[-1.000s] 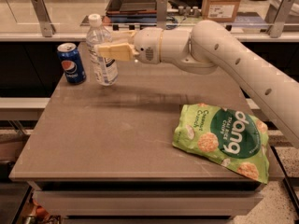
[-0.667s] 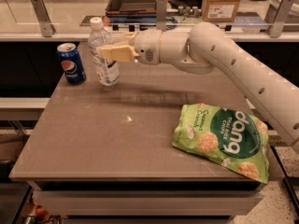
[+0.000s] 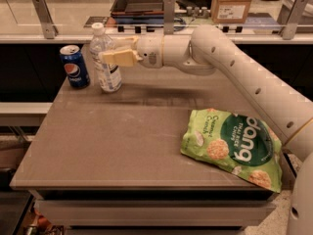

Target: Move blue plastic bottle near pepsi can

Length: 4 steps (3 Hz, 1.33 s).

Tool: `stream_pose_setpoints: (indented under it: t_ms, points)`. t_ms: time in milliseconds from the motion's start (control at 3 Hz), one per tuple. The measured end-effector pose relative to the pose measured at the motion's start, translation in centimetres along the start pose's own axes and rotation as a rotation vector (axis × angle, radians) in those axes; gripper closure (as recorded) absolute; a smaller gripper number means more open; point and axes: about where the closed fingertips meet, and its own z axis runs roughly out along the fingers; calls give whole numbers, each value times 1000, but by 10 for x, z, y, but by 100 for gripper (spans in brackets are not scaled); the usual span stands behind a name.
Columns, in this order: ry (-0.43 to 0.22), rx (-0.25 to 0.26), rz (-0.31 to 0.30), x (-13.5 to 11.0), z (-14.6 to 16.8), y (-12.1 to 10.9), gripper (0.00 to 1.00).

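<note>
— two things stand by the far left corner of the bench (image 3: 122,141). see them?
— yes. the pepsi can (image 3: 75,66) is closest to the corner, and the blue plastic bottle (image 3: 110,77) is just beside it on the right. both are upright, with a narrow gap between them.
— and the gripper (image 3: 108,52)?
— it's at the bottle, about halfway up, along the far edge. one tan finger lies across the front of the bottle and the other sits behind it, so the fingers look clenched on the bottle.
— is the bottle off the bench?
— no, its base looks to be down on the top.
— where does the arm (image 3: 234,67) come from?
— from the right edge. it slants across the far side to reach the bottle.
— anything else up there?
— a green snack bag (image 3: 232,148) lying flat toward the near right corner, well apart from the can and bottle.
</note>
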Motion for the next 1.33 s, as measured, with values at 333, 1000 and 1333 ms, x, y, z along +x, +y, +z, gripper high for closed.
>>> stream_pose_setpoints:
  t_ms: [333,1000,1333]
  points:
    - [-1,-6,-1,-1,3,2,82]
    - [-1,-16,-2,-2,8,5,35]
    - [-2,-21,-2,-2,11,7,12]
